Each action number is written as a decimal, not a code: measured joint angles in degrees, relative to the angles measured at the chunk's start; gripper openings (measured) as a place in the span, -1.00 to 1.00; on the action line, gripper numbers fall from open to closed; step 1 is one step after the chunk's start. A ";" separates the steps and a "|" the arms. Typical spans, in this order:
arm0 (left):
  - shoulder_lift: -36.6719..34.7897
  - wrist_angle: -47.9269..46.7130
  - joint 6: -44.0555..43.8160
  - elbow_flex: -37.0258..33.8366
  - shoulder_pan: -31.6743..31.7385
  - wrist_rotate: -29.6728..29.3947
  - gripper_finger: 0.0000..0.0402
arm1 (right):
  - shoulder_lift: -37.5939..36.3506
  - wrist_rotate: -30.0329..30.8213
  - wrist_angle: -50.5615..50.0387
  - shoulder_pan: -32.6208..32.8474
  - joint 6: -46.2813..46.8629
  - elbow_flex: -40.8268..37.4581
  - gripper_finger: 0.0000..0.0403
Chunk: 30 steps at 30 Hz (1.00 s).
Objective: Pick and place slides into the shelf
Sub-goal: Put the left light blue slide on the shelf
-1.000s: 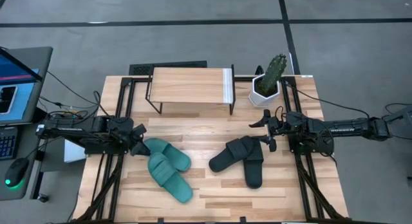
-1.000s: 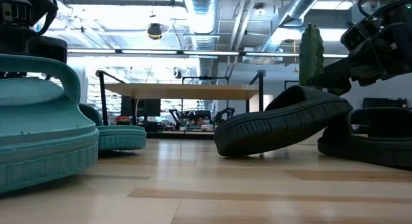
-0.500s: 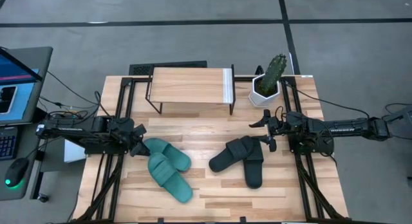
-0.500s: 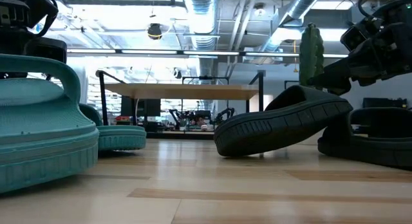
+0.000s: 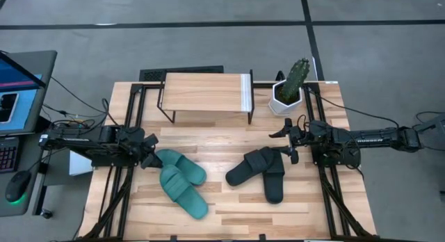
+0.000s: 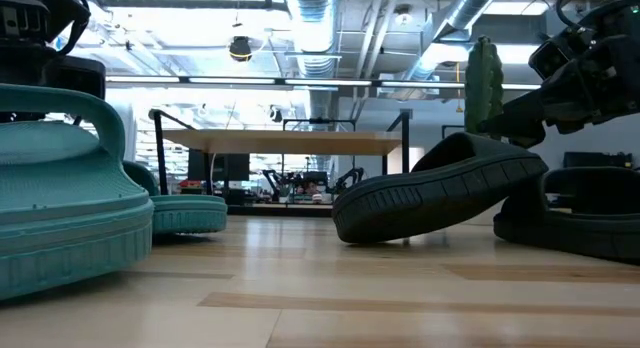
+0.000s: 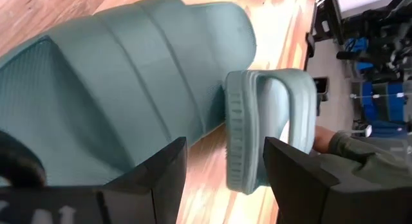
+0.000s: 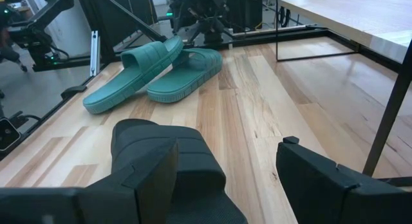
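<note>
Two teal slides (image 5: pixel 183 178) lie at the table's left, one (image 8: pixel 131 74) leaning tilted on the other (image 8: pixel 187 74). Two black slides (image 5: pixel 259 172) lie right of centre; one (image 6: pixel 440 193) rests tilted, its far end propped on the other (image 6: pixel 575 218). The shelf (image 5: pixel 206 94) stands on thin black legs at the far middle. My left gripper (image 5: pixel 148 159) is open, close by the nearest teal slide's end (image 7: pixel 122 102), with no touch showing. My right gripper (image 5: pixel 284 143) is open beside the black slides (image 8: pixel 161 147), clear of them.
A potted cactus (image 5: pixel 292 85) stands at the far right, next to the shelf and near my right arm. Bare wooden tabletop (image 5: pixel 229 141) lies between the slides and the shelf. A desk with a monitor sits off the table's left side.
</note>
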 joint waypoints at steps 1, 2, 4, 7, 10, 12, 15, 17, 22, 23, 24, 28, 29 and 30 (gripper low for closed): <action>0.00 0.15 -0.22 0.00 -0.02 0.00 -0.03 | 0.02 -0.02 0.02 0.00 0.00 -0.02 0.24; 0.00 0.14 -0.29 0.00 -0.15 0.00 -0.03 | 0.00 -0.01 0.01 0.02 0.00 -0.02 0.24; 0.00 0.18 -0.66 0.00 -0.76 -0.36 -0.03 | 0.01 -0.01 0.01 0.02 0.00 -0.01 0.24; 0.00 0.22 -1.55 0.00 -2.28 -1.28 -0.03 | 0.00 -0.02 0.02 0.01 0.00 0.00 0.24; 0.00 1.08 -2.41 0.00 -4.24 -2.82 -0.03 | 0.00 -0.01 0.01 0.01 0.01 0.00 0.24; 0.00 1.92 -3.29 0.00 -5.68 -4.08 -0.03 | 0.00 -0.02 0.00 0.02 0.00 0.00 0.24; 0.02 2.01 -4.34 0.00 -7.93 -5.83 -0.03 | 0.00 -0.01 0.02 0.02 0.00 0.00 0.24; 0.00 2.00 -4.82 -0.01 -9.41 -7.22 -0.03 | 0.00 -0.01 0.01 0.00 0.00 0.00 0.24; 0.00 1.98 -6.30 -0.02 -12.77 -10.31 -0.03 | 0.00 0.00 0.02 0.01 0.00 -0.01 0.24; 0.00 1.98 -6.44 -0.02 -13.34 -10.91 -0.03 | 0.00 0.00 0.00 0.02 0.00 -0.02 0.24; 0.00 1.98 -6.85 -0.02 -13.91 -11.51 -0.03 | 0.00 0.00 0.02 0.02 0.02 -0.02 0.24; 0.22 2.69 -7.81 -0.02 -16.01 -13.26 -0.03 | 0.02 -0.02 0.00 0.02 0.00 -0.02 0.24; 0.52 3.28 -7.96 -0.02 -16.46 -13.76 -0.03 | 0.02 0.00 0.00 0.02 0.00 0.00 0.24; 0.91 3.81 -8.10 -0.02 -16.92 -14.13 -0.03 | 0.00 0.00 0.00 0.00 0.00 0.00 0.24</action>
